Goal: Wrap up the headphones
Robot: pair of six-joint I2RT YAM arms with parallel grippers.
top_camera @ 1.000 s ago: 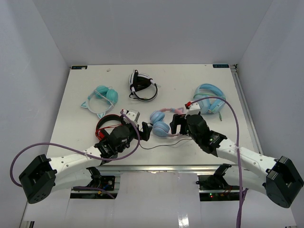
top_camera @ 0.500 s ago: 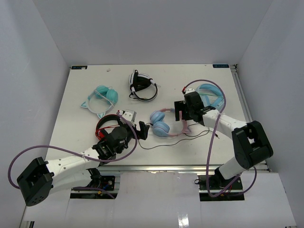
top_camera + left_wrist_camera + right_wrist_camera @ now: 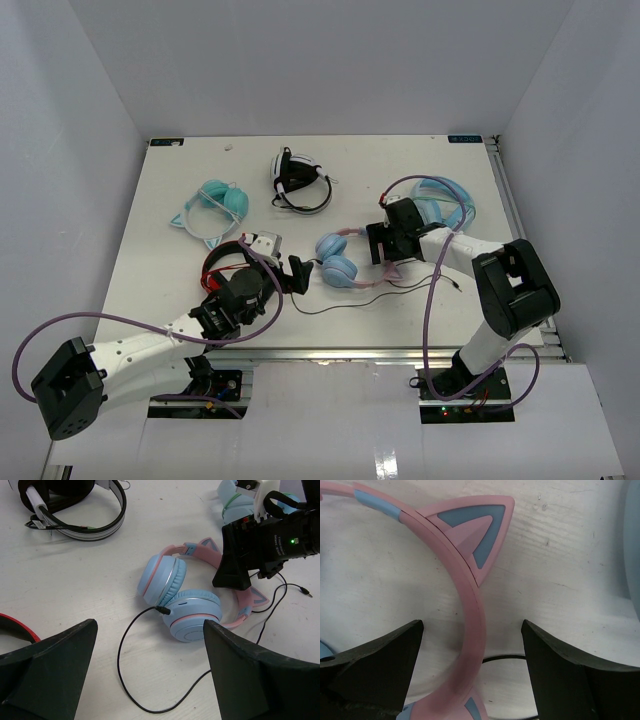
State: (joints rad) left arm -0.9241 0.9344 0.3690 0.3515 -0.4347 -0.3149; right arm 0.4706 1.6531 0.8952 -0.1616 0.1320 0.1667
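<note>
The headphones lie mid-table, with a pink cat-eared headband and two light blue ear cups. Their thin black cable plugs into the near cup and loops toward the front edge. My right gripper is down over the headband. In the right wrist view the right gripper is open, a finger on either side of the pink band and neither touching it. My left gripper hovers open just left of the cups. In the left wrist view the left gripper frames the cable loop and holds nothing.
Black-and-white headphones lie at the back. A teal pair with a white cat-ear band is back left, and an all-light-blue pair sits behind my right gripper. Red-and-black headphones lie beside my left arm. The cable's free plug trails right.
My right arm came down to the pink headband and settled over it, its jaws narrowing slightly. My left gripper stayed nearly still.
</note>
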